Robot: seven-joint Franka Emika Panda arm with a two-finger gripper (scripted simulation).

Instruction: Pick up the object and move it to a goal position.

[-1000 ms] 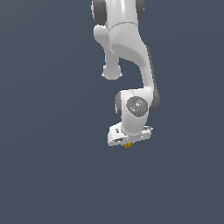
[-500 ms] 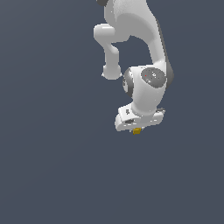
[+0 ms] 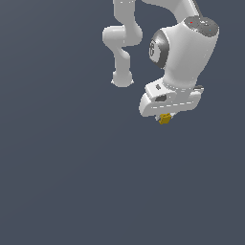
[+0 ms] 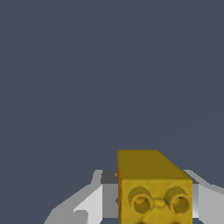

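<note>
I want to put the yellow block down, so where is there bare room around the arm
Bare grey surface spans everything below the yellow block and the exterior view's left half. The only crowded patch is upper right, around the gripper and white arm.

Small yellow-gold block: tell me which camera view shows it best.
The wrist view. There the small yellow-gold block fills the foreground, round studs on its face visible, white fingers beside it. The exterior view shows only a tiny yellow speck under the gripper.
</note>
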